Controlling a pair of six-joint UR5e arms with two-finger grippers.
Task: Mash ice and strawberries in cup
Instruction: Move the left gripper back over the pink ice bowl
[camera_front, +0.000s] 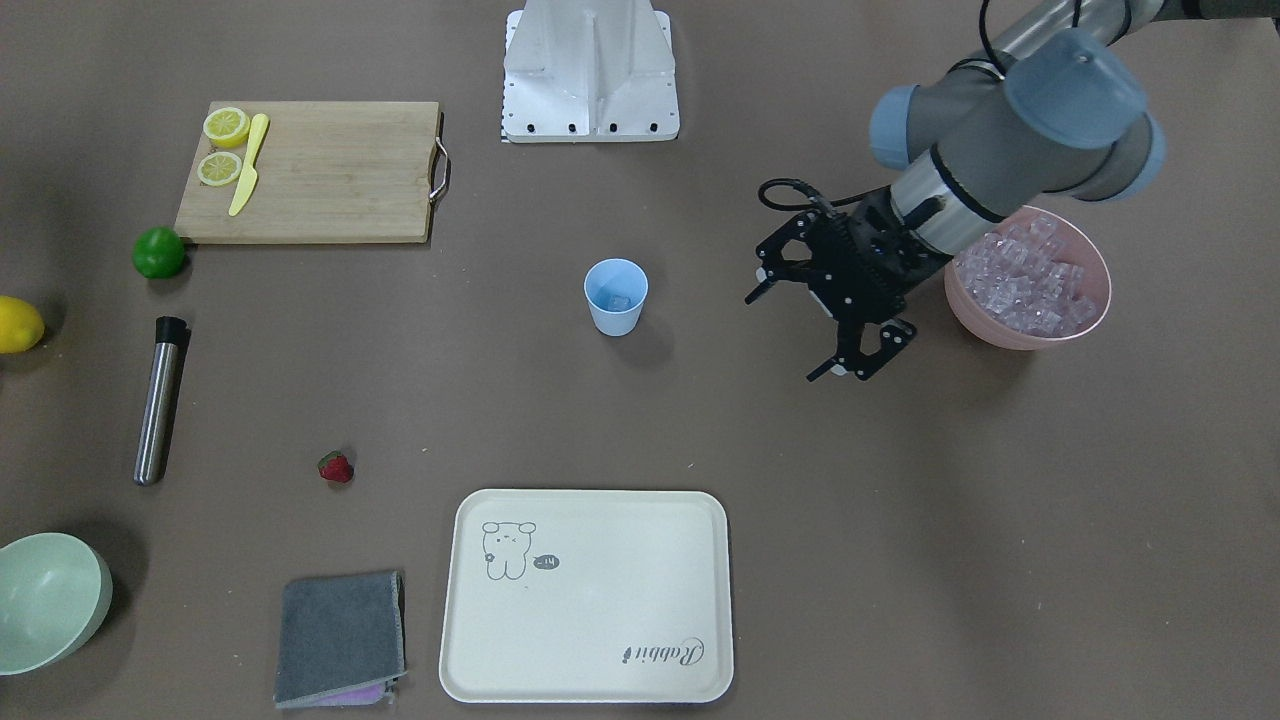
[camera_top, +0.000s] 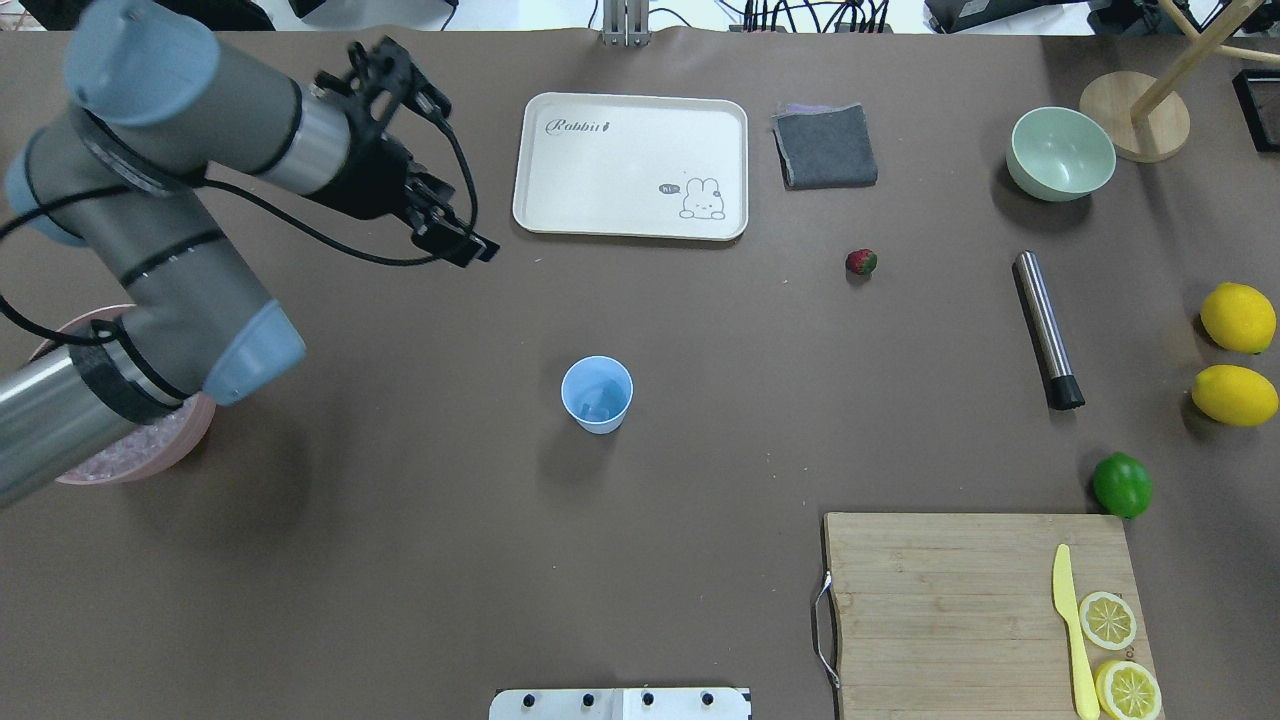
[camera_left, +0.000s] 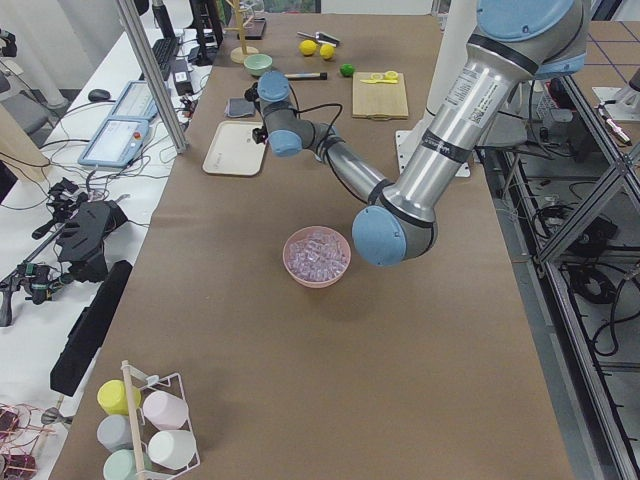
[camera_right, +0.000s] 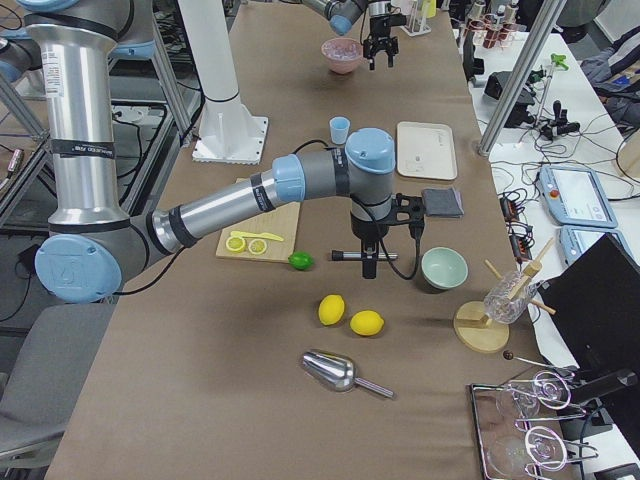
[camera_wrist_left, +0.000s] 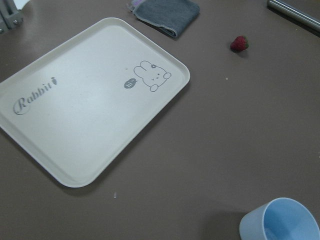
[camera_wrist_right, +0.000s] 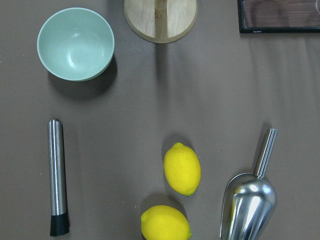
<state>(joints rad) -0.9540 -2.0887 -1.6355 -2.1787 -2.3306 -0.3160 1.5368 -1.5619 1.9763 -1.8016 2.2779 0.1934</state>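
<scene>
Starting at the robot's far left: the pink bowl (camera_front: 1000, 335) sits heaped with ice (camera_front: 1030, 280). Just beside it hangs the left gripper (camera_front: 793, 333), above the tabletop (camera_top: 400, 560), fingers spread wide and nothing between them.

Moving right, the cup (camera_top: 597, 395) stands upright out in the open, well apart from that gripper. The front-facing view shows what looks like a single cube in the bottom.

Further right, and this is the key relation: the strawberry (camera_top: 861, 262) lies alone on the cup's right-hand side, on the side away from the robot. It is out past the cream tray (camera_top: 540, 215) from the left gripper, a long reach across.

Further right again, the steel muddler (camera_top: 1045, 325) lies with its long axis running toward and away from the robot, black tip pointing back at the base.

The right gripper (camera_right: 368, 268) shows only in the side view, hanging directly over that muddler; its fingers are wide apart.

My read: the right arm is much the nearer one for both the berry and the muddler, while the left arm is placed for more ice.
</scene>
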